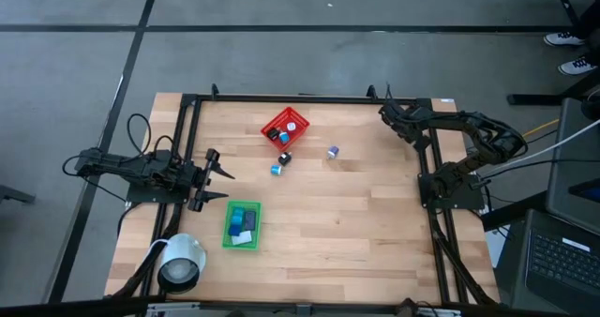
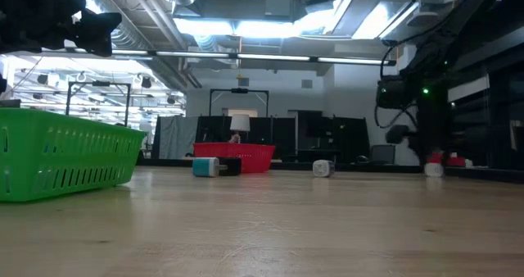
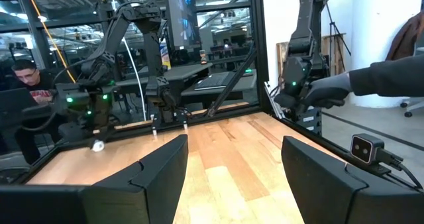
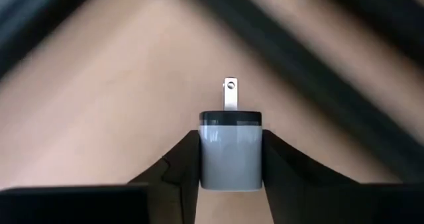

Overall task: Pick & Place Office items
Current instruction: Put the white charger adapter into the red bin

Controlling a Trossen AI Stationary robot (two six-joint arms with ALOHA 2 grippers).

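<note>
The red mesh basket (image 1: 285, 128) sits at the table's far middle with small bits inside. A black piece (image 1: 284, 158), a blue piece (image 1: 277, 169) and a purple-white piece (image 1: 333, 152) lie loose on the wood in front of it. The green tray (image 1: 242, 225) holds blue blocks. My right gripper (image 1: 384, 111) is near the far right corner, shut on a white plug adapter (image 4: 231, 158). My left gripper (image 1: 223, 184) waits open at the left edge, beside the green tray, touching nothing. My right gripper pinches the white plug adapter by the two side faces of its body (image 4: 209, 158), one finger (image 4: 182, 161) on each side. Its dark-rimmed end and metal prong (image 4: 230, 95) point away from the gripper toward the wood. Whether it touches the table, I cannot tell.
A black frame rail (image 1: 300, 98) runs around the table's edges. A white and black round object (image 1: 180, 261) stands at the near left corner. A person's dark sleeve and hand (image 3: 371, 85) reach in beyond the table's near edge. Bare wood spans the middle and near right.
</note>
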